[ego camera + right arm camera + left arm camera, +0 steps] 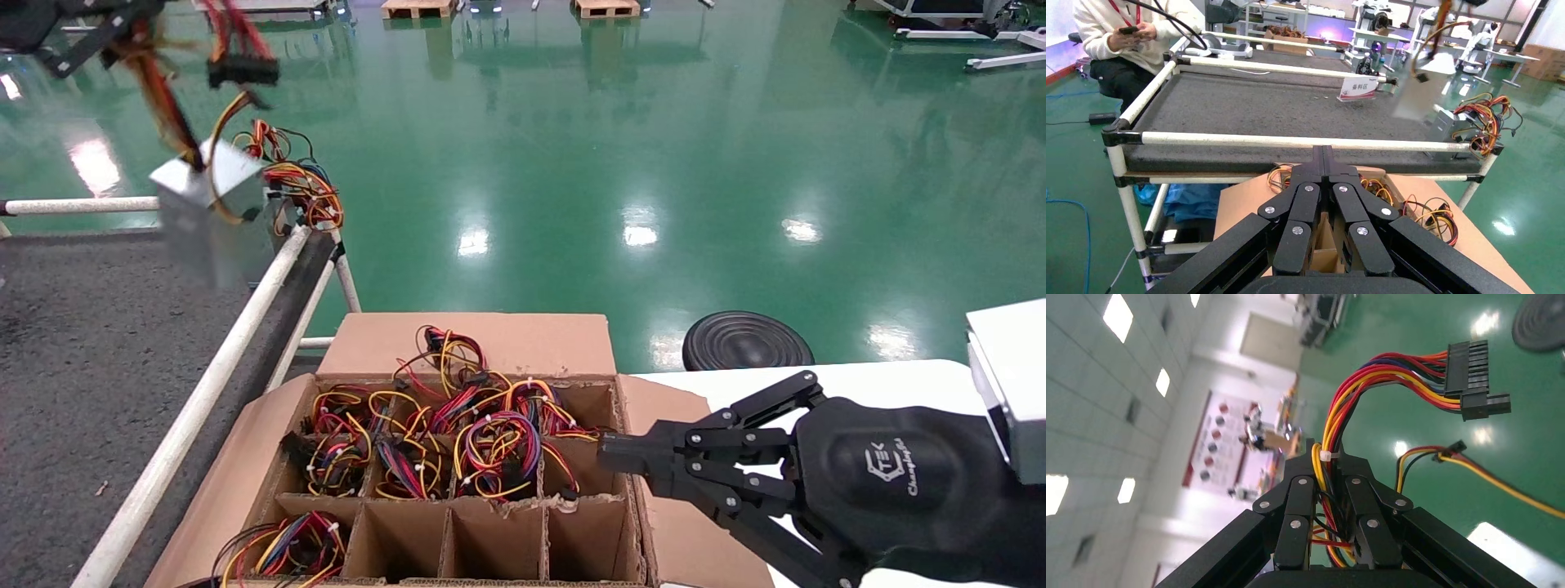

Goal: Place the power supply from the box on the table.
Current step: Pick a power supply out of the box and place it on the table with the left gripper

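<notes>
The carry is under way: the left gripper [1329, 462], high at the far left over the worktop [73, 343], has its jaws clamped on the wire bundle [1364, 380], and the power supply [211, 214] dangles below by those wires, clear of the box [458, 482] and hanging over the worktop's far-right corner just beside the rail [221, 359]. It looks blurred in the head view, so it is probably swinging. Another unit with loose wires [298, 184] seems to rest at that corner already. The next move, as I judge it, is to travel further over the felt, let the swing settle, lower until the metal case rests flat, then release the wires; setting down too near the rail risks it tipping off or landing on the other unit. The left arm is raised, its black connector [1474, 376] sticking up past the jaws. To the right, the right gripper [609, 457] is parked low at the box's right edge, jaws closed on nothing, pointing towards the cells.
</notes>
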Robot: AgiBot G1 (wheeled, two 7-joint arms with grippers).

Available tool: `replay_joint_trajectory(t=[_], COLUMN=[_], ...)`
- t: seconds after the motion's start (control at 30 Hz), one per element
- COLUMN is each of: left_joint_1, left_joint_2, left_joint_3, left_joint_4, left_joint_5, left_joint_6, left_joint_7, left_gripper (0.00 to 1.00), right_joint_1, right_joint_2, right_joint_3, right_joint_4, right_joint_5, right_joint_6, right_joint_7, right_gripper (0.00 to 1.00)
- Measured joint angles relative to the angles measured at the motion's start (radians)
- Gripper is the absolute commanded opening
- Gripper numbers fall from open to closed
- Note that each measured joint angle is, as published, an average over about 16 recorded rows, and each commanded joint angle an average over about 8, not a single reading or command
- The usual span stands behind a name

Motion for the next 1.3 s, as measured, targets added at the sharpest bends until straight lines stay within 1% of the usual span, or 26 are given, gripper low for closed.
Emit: replay_joint_trajectory(t=[0.63, 1.07, 1.1, 1.3], left_joint_1=[-0.042, -0.087, -0.089, -0.102], left_joint_2=[-0.059, -0.09, -0.092, -0.103], left_joint_3=[0.087, 0.128, 0.13, 0.142], left_joint_4=[0.061, 0.077, 0.079, 0.087], left_joint_5=[0.113, 0.174, 0.177, 0.194], left_joint_6=[0.004, 0.023, 0.024, 0.029], left_joint_7=[-0.077, -0.125, -0.127, -0.141], left_gripper=[0.0, 0.0, 0.0, 0.0], right_joint_1=[0.0, 0.0, 0.0, 0.0], right_joint_2=[0.0, 0.0, 0.0, 0.0], right_joint_3=[0.0, 0.0, 0.0, 0.0], right_joint_4=[0.0, 0.0, 0.0, 0.0], right_joint_5=[0.0, 0.0, 0.0, 0.0], right_joint_6=[0.0, 0.0, 0.0, 0.0], right_joint_7=[0.0, 0.0, 0.0, 0.0], right_gripper=[0.0, 0.0, 0.05, 0.8])
